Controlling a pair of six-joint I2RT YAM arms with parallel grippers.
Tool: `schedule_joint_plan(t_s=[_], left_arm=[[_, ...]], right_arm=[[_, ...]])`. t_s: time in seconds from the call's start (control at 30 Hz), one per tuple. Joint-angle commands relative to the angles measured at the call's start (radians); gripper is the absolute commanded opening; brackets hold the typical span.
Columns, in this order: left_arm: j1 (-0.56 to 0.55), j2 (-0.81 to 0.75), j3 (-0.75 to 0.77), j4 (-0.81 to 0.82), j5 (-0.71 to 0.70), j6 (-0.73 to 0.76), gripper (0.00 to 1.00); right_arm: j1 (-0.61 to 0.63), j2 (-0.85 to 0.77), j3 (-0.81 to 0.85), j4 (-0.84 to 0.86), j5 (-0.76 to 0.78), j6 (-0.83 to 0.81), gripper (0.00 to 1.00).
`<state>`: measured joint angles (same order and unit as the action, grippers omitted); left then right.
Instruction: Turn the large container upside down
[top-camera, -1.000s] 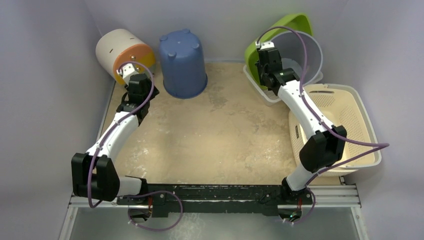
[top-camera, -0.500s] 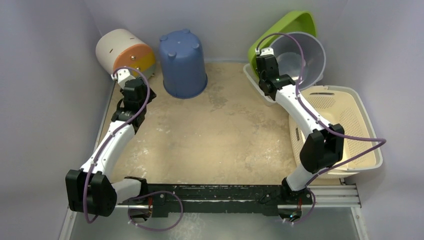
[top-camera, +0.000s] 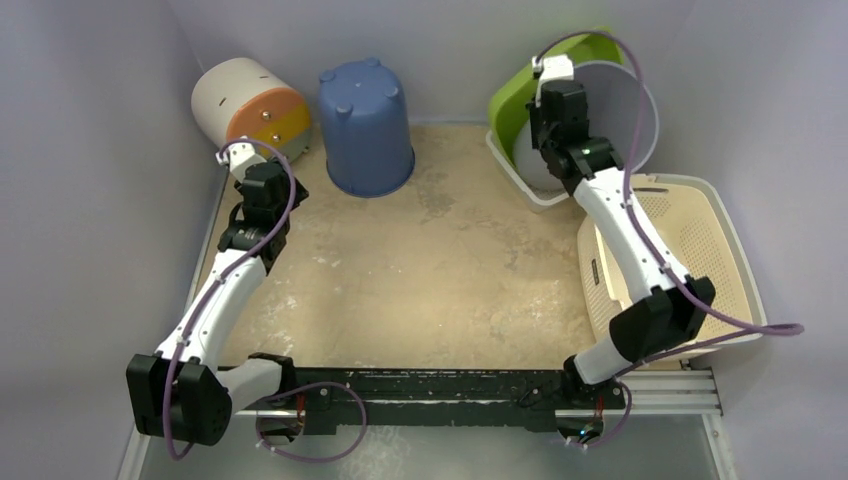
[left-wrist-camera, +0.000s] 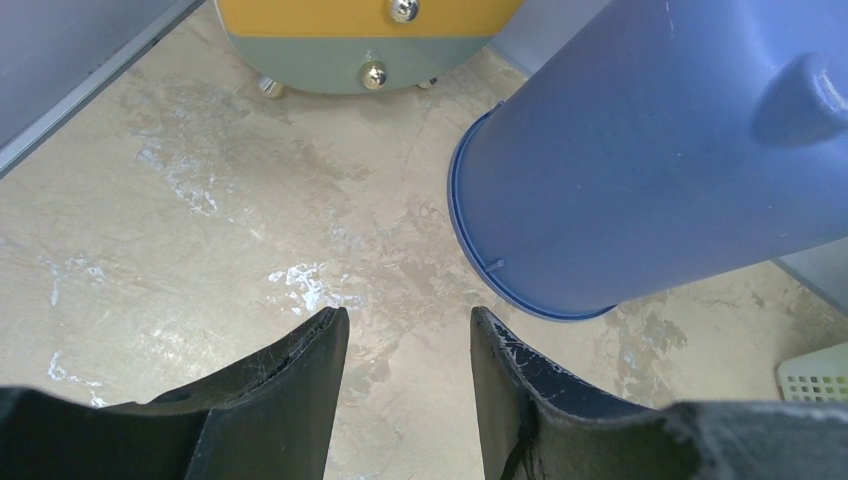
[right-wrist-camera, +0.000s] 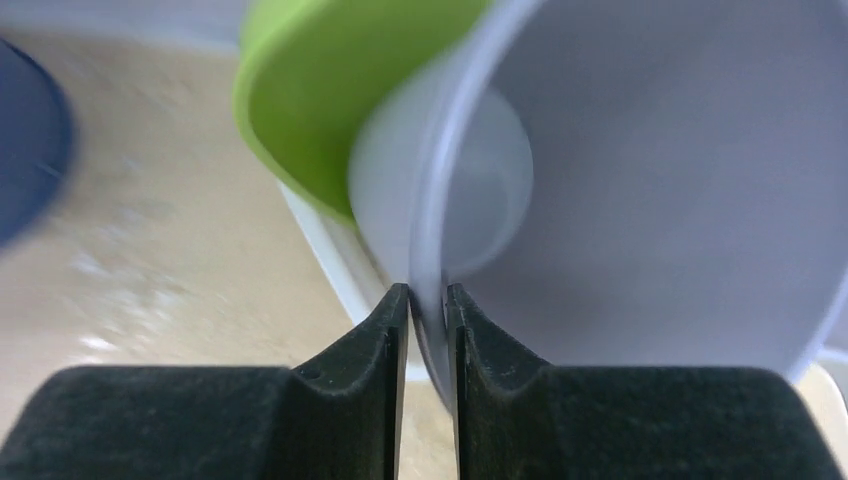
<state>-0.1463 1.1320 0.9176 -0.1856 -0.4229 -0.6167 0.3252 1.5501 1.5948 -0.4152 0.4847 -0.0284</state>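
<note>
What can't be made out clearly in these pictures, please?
Top view: the right gripper pinches the pale bucket, but its arm hides the fingertips there.
Right wrist view: the bucket's rim is cut off by the top and right edges; the table at left is blurred.
Left wrist view: the orange drum is cut by the top edge, so its body is unseen.

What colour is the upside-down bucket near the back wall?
The bucket is blue, shown best in the left wrist view.
</note>
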Motion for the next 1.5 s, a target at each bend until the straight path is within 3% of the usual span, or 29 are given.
schedule_joint_plan(t_s=[0.0,0.33,0.47,0.7,0.9,1.27,1.47], left_arm=[[0.002,-0.038,0.002,0.015,-0.020,0.009,0.48],[0.004,-0.038,0.002,0.014,-0.011,0.006,0.48],[0.004,-0.038,-0.002,0.018,-0.006,0.002,0.48],[0.004,-0.046,-0.021,0.028,-0.005,-0.023,0.48],[0.003,-0.048,-0.026,0.038,-0.005,-0.031,0.48],[0.004,-0.061,-0.050,0.052,-0.002,-0.038,0.48],[0.005,-0.066,-0.071,0.061,-0.004,-0.039,0.48]], right_arm=[[-0.002,-0.097,0.221,0.022,-0.171,0.057,0.00],[-0.001,-0.117,0.399,-0.076,-0.254,0.085,0.00],[-0.002,-0.072,0.380,-0.185,-0.223,0.059,0.28],[-0.002,-0.062,0.238,-0.224,-0.274,0.017,0.61],[-0.001,-0.021,0.136,-0.225,-0.281,0.011,0.71],[-0.002,0.012,-0.075,-0.104,0.014,0.053,0.70],[-0.001,-0.026,-0.179,-0.023,0.147,0.090,0.58]])
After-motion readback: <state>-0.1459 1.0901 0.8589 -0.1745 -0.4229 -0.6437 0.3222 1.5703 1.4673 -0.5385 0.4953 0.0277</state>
